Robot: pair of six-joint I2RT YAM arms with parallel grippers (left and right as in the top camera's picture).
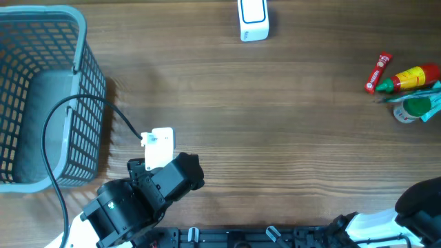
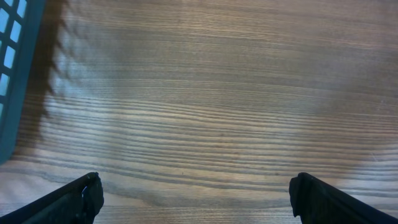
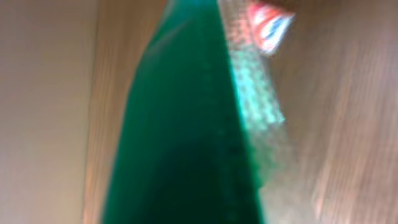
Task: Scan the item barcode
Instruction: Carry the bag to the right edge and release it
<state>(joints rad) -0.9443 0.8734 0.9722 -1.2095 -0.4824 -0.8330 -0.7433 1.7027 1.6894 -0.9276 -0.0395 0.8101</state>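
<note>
Green packet (image 1: 419, 107), a yellow bottle (image 1: 411, 78) and a red tube (image 1: 377, 73) lie bunched at the overhead's right edge, well apart from the white scanner (image 1: 253, 21) at top centre. We judge the right arm (image 1: 420, 203), lower right, nearer; the right gripper is clenched, on what we cannot tell. Our left gripper (image 2: 196, 198), lower left, gapes over the wooden table (image 2: 205, 93).

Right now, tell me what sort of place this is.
Probably a mock shop checkout: a basket, what looks like a white scanner and a few groceries on a wooden table.
</note>
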